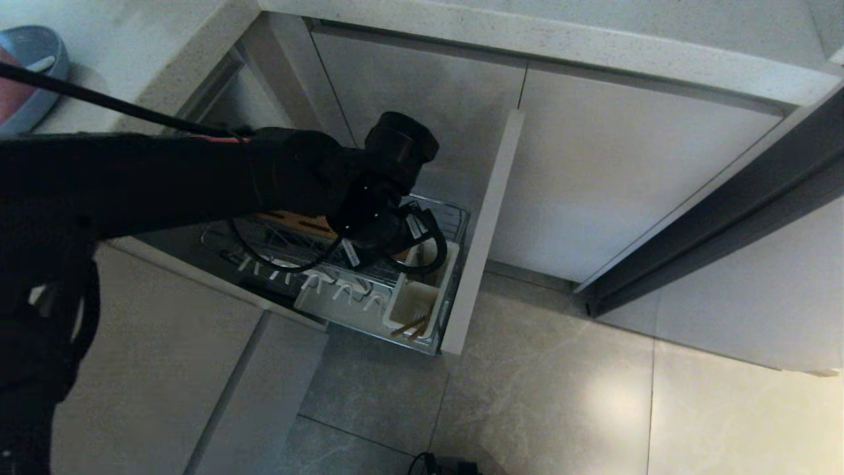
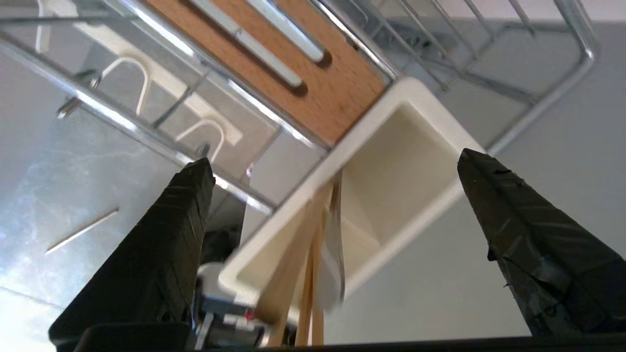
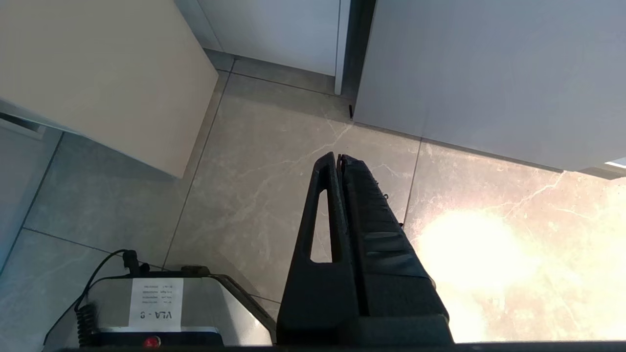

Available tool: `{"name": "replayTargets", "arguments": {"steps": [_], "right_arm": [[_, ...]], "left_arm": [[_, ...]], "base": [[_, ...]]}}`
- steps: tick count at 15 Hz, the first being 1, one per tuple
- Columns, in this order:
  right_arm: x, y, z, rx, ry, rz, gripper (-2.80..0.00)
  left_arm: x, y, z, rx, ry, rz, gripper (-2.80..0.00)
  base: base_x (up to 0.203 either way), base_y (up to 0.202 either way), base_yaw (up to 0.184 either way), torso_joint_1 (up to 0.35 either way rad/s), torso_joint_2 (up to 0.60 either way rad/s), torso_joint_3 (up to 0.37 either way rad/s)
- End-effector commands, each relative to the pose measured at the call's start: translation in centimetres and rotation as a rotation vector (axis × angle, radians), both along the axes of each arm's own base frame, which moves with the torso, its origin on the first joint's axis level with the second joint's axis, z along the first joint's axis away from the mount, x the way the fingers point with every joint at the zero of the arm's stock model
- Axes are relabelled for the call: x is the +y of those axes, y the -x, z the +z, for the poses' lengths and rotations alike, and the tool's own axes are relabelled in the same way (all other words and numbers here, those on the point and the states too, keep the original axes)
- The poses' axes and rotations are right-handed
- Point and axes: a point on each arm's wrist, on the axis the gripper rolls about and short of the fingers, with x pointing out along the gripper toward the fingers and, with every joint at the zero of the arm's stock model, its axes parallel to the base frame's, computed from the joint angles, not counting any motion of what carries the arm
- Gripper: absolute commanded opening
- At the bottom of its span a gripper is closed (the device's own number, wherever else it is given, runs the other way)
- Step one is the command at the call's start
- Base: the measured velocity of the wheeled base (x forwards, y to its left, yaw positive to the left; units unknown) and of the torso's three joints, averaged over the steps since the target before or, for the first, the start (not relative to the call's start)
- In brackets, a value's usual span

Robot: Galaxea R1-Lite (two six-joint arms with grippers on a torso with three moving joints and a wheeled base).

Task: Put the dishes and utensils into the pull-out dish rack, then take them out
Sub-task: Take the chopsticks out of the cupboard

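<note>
The left gripper (image 2: 332, 171) was seen with its jaws spread to their widest and nothing held between them. In the left wrist view the white utensil caddy (image 2: 391, 195) lay at the centre of the frame, framed by the two black fingers (image 2: 161, 254), and the chopsticks (image 2: 308, 274) stood in it, their long axis running from the caddy's mouth down to the lower centre of the frame, towards the camera. In the head view the same arm was hung over the pull-out dish rack (image 1: 369, 310) at mid-frame, with the chopsticks' tips (image 1: 412, 324) shown below it. The blue plate (image 1: 39, 72) was found at the upper left, on the counter. The right gripper (image 3: 340, 161) was pressed shut over the floor, well apart from the rack, so the left was judged the nearer arm
</note>
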Motion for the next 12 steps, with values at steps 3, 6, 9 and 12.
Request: {"name": "replayTargets", "arguments": {"steps": [3,6,9,12], "right_arm": [[0.0,0.0,0.0,-0.001,0.000,0.001,-2.80],[0.0,0.0,0.0,-0.001,0.000,0.000,-2.80],[0.0,0.0,0.0,-0.001,0.000,0.000,-2.80],[0.0,0.0,0.0,-0.001,0.000,0.000,-2.80]], "left_arm": [[-0.4,-1.4,-1.3,-0.033,-0.024,0.058,0.00],[-0.3,-1.8,-1.4,-0.048,-0.015,0.069,0.00],[-0.4,-2.1,-1.6,-0.061,-0.017,0.083,0.00],[-0.3,-2.1,-1.5,-0.074,-0.031,0.107,0.00]], "base": [[0.000,0.000,0.000,0.000,0.00,0.000],[0.000,0.000,0.000,0.000,0.00,0.000],[0.000,0.000,0.000,0.000,0.00,0.000],[0.000,0.000,0.000,0.000,0.00,0.000]]}}
